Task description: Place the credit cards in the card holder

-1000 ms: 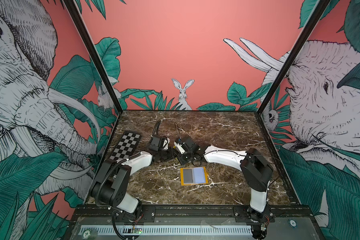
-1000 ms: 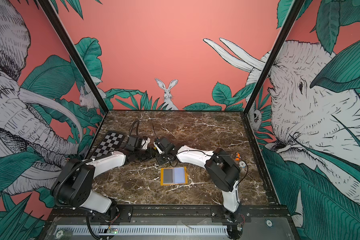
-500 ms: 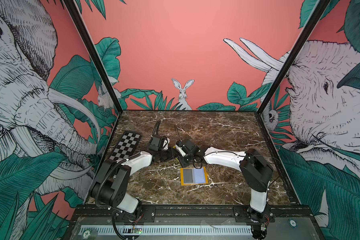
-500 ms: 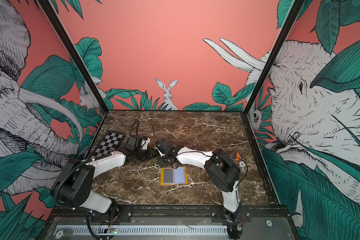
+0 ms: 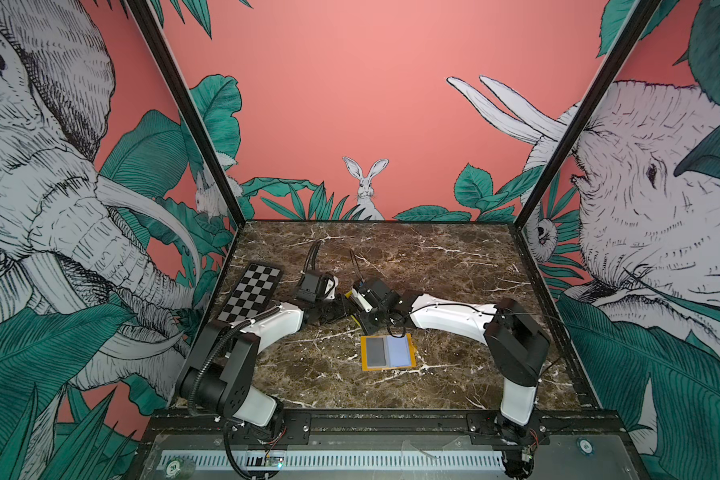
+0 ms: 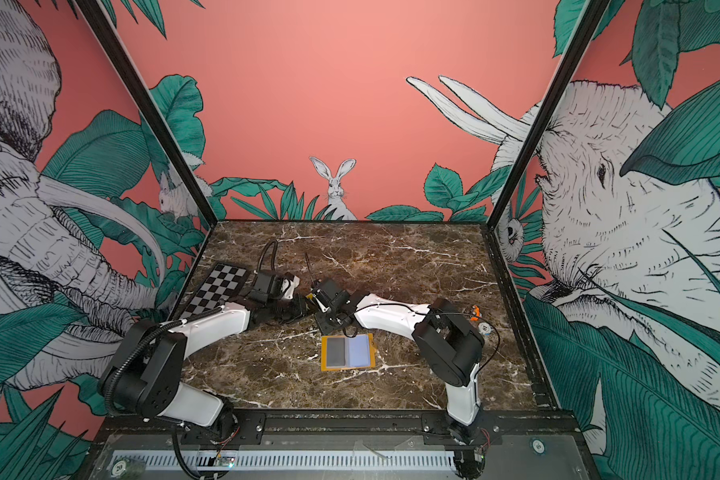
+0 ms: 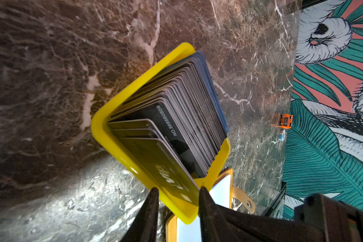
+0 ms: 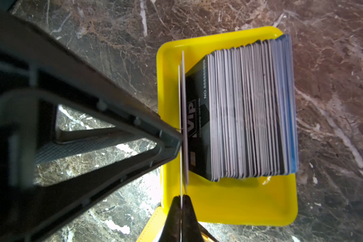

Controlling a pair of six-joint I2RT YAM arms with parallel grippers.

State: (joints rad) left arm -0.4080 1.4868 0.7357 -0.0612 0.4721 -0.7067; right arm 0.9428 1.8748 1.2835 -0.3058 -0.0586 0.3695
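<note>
Progress early: thin black-and-grey VIP credit cards stand on edge in bright yellow plastic tray, centre-right of right wrist frame. Right gripper fingers pinch together on front card, seen edge-on. Left gripper fingers stand part open at the tray's edge. Orange-yellow leather-like card holder lies open, lower centre in both top views. Can't tell whether its grey left sleeve is filled.

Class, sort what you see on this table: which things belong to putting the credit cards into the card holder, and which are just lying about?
Belongs to the job: credit cards; yellow tray holding them; card holder; left gripper at the tray; right gripper pinching one card.

Lying about: checkerboard plate; small orange object.
</note>
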